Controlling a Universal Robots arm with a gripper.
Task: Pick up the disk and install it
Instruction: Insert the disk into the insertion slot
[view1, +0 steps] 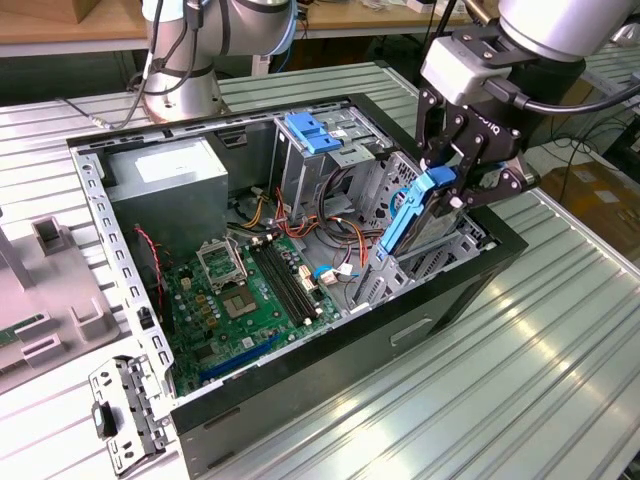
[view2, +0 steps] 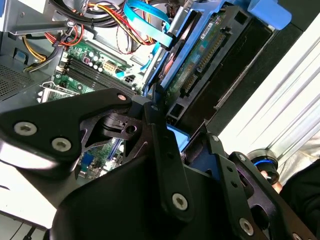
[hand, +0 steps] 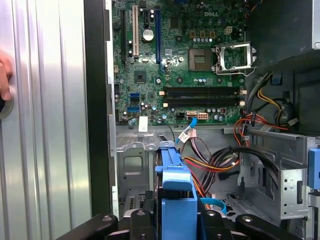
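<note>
An open computer case (view1: 300, 390) is shown lying on a ribbed metal counter (view1: 520, 380) in the exterior view, with things taken from that view's left to its right. At the far left, around nine o'clock, a grey plastic panel (view1: 50, 310) is seen on the counter, and a small metal bracket (view1: 125, 415) is placed at about seven o'clock just beside the case. Inside the case, the grey power supply box (view1: 165, 185) is set toward eleven o'clock, the green motherboard (view1: 240, 300) is laid near the centre at six o'clock, and a taller metal drive cage with a blue latch piece (view1: 312, 132) is fixed at twelve o'clock. Red, yellow and black cables (view1: 300, 215) are bundled between the cage and the board.

Toward three o'clock the disk (view1: 415, 215), edged by its bright blue carrier, is held tilted steeply over the case's right-hand bay, its lower end down inside the bay frame. The black end effector (view1: 450, 185) is closed on the disk's upper end, its fingers clamped against the blue carrier. In the first wrist view the blue carrier (hand: 175, 200) is seen between the fingers, the motherboard lying beyond it. In the second wrist view the disk's green circuit-board underside (view2: 205, 55) is turned to the camera
</note>
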